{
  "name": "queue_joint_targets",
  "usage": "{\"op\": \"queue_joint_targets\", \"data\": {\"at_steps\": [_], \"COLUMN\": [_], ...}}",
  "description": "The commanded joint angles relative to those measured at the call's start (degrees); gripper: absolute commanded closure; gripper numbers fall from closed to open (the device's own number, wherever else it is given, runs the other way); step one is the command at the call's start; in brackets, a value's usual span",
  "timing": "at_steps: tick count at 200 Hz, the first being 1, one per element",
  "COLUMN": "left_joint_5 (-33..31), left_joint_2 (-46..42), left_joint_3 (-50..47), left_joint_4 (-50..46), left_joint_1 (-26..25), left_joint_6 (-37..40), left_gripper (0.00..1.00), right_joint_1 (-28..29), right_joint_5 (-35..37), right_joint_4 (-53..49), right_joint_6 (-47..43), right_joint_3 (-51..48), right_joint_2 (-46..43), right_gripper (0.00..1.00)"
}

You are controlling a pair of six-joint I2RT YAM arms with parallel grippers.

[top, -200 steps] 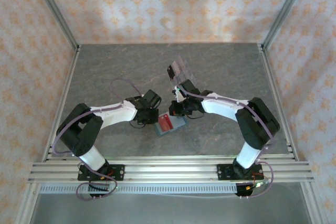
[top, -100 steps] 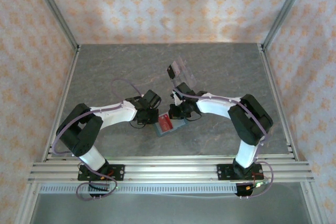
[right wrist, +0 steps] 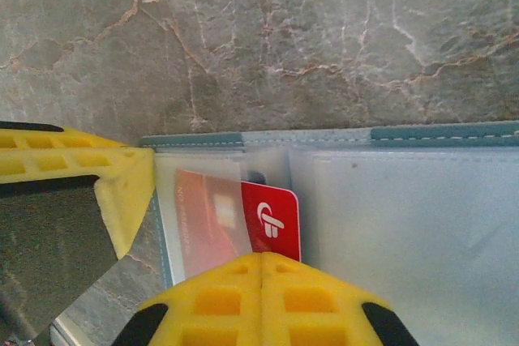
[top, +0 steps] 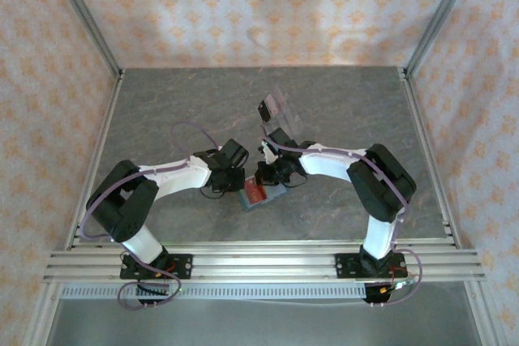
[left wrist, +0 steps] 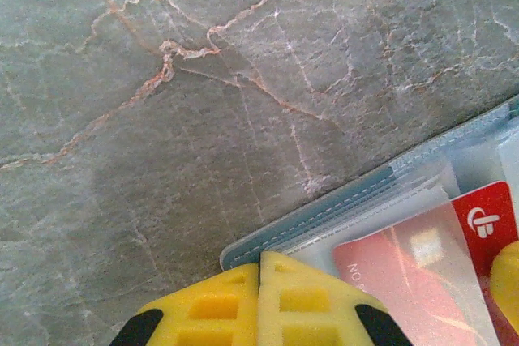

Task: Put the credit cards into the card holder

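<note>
Right wrist view: I record right gripper (right wrist: 260, 258), jaws closed, above a red rectangular card (right wrist: 272, 220) sleeved in the open teal folding wallet (right wrist: 438, 132); left gripper (left wrist: 259, 258) jaws likewise closed.

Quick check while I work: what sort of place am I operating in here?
Likely a lab robot cell, not a home or shop: a grey stone-look table boxed in by aluminium frame posts and orange-patterned wall panels, with the arms bolted to slotted rails at the near edge.
</note>
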Motion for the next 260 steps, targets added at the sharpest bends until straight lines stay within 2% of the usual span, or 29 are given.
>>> {"op": "queue_joint_targets", "data": {"at_steps": [1, 45, 123, 260], "left_joint_5": [-0.75, -0.75, -0.66, -0.17], "left_joint_2": [1.69, 1.40, 1.72, 1.87], "left_joint_3": [-2.43, -2.57, -2.46, -2.69], "left_joint_4": [0.33, 0.25, 0.38, 0.91], "left_joint_1": [0.30, 0.30, 0.30, 0.30], "left_joint_6": [-0.63, -0.63, -0.71, -0.98], "left_gripper": [1.00, 1.00, 1.00, 1.00], "right_joint_1": [0.24, -0.38, -0.03, 1.64], "right_joint_5": [3.12, 6.13, 6.87, -1.35], "right_joint_4": [-1.82, -3.95, -4.18, 6.45], "right_joint_6": [-0.26, -0.47, -0.47, 6.18], "right_joint_3": [0.23, 1.55, 2.27, -1.25], "right_joint_2": [-3.35, -0.86, 1.78, 2.43], "right_gripper": [1.00, 1.00, 1.00, 1.00]}}
